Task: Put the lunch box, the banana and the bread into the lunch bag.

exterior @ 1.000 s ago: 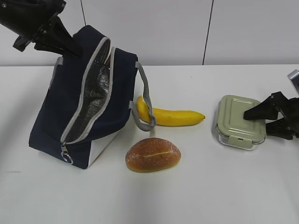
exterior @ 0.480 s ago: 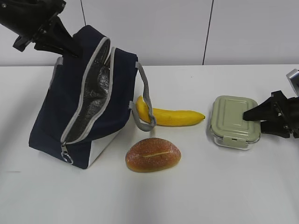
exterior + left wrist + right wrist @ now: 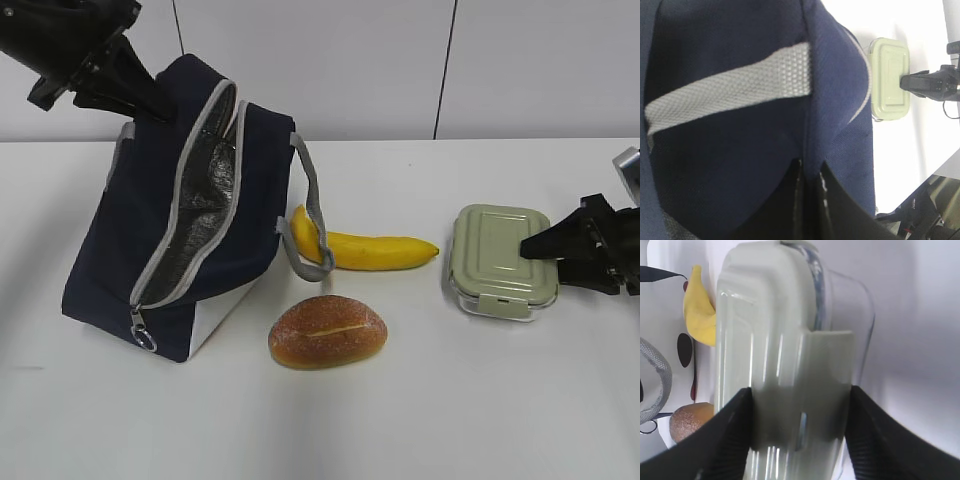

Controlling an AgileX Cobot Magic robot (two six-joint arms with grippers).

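The navy lunch bag (image 3: 130, 250) leans on the table at the left, zipper open and silver lining showing. My left gripper (image 3: 150, 105) is shut on the fabric at its top edge (image 3: 810, 167) and holds it tilted. The banana (image 3: 375, 250) lies beside the bag's grey handle (image 3: 312, 215). The bread (image 3: 327, 332) sits in front of the banana. At the right, the green-lidded lunch box (image 3: 495, 260) rests on the table. My right gripper (image 3: 540, 255) grips its right end, one finger on the lid and one on the clear base (image 3: 800, 395).
A white table (image 3: 450, 400) carries everything, with a white panelled wall behind. The banana (image 3: 699, 315) and bread (image 3: 690, 417) lie between the lunch box (image 3: 775, 340) and the bag. Bare tabletop stretches along the front.
My right gripper has closed onto the lunch box, and the box has slid a little to the left and turned slightly. The left gripper and the bag have not moved.
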